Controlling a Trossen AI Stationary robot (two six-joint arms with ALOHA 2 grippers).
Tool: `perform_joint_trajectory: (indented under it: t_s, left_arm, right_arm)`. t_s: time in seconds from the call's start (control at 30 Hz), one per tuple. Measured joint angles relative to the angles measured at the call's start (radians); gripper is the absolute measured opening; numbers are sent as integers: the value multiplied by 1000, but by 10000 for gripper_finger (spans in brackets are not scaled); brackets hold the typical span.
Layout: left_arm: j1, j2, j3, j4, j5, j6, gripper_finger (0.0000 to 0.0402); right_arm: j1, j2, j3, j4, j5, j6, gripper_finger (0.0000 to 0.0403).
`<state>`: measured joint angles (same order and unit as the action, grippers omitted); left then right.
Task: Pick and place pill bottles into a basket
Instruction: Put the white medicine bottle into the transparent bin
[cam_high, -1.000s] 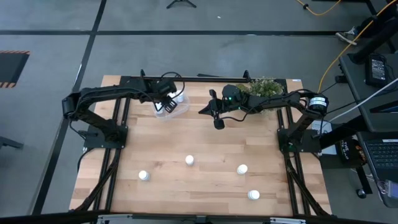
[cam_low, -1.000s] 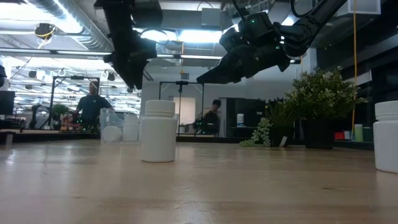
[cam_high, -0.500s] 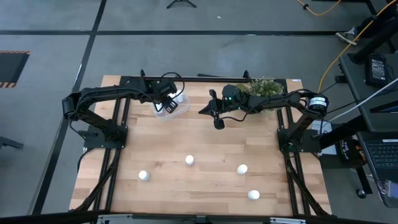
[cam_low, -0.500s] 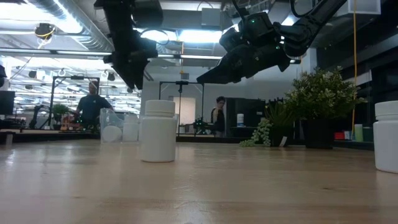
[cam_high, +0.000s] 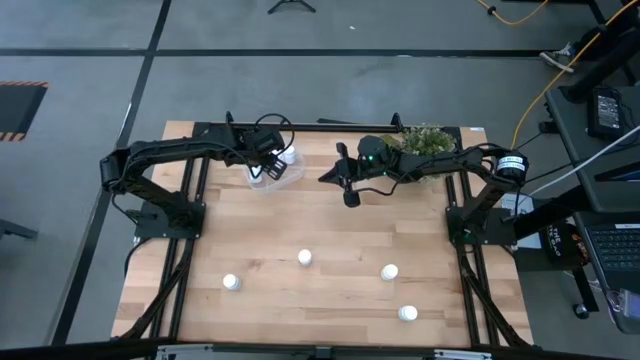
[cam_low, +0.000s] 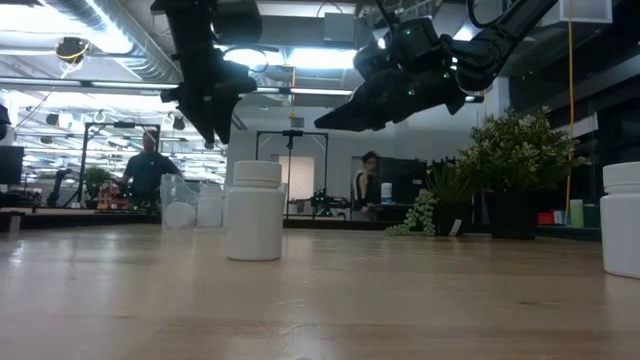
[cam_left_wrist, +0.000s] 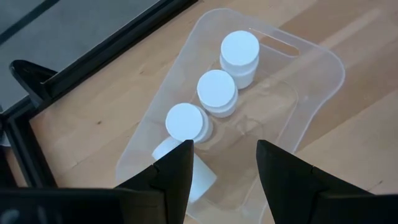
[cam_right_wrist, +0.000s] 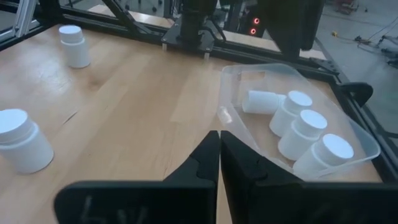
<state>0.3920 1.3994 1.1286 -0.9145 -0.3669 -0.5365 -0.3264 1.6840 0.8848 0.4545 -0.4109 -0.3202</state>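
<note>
Clear, round-cornered plastic basket (cam_left_wrist: 311, 68) at table's far left, holding four smooth white bottles (cam_left_wrist: 217, 93), one toppled. Above it, left gripper (cam_left_wrist: 224, 168) open, empty. Right gripper (cam_right_wrist: 219, 155) shut, empty, mid-table.

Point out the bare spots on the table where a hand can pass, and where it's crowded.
Free: the wide strip between the basket above and the four loose pill bottles below. Crowded: the basket, holding four bottles under the open left gripper, and the far edge by the shut right gripper and plant.
</note>
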Motion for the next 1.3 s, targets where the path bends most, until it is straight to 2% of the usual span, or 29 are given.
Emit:
perform_joint_trajectory:
  t_s: [0.33, 0.67, 0.87, 1.0, 1.17, 1.3]
  left_arm:
    - [0, 0, 0, 1, -2, 102, 174]
    - [0, 0, 0, 1, -7, 78, 246]
    - [0, 0, 0, 2, -7, -1, 270]
    - [3, 0, 0, 0, 0, -103, 271]
    - [20, 0, 0, -12, 84, -199, 268]
    - [31, 10, -1, -62, 76, -228, 267]
  right_arm:
    - [0, 0, 0, 44, 0, 1, 18]
    - [28, 0, 0, 43, 0, 5, 20]
    - [53, 0, 0, 43, 0, 5, 20]
    - [62, 0, 0, 43, 0, 5, 20]
    - [63, 0, 0, 43, 0, 5, 20]
    - [63, 0, 0, 43, 0, 5, 20]
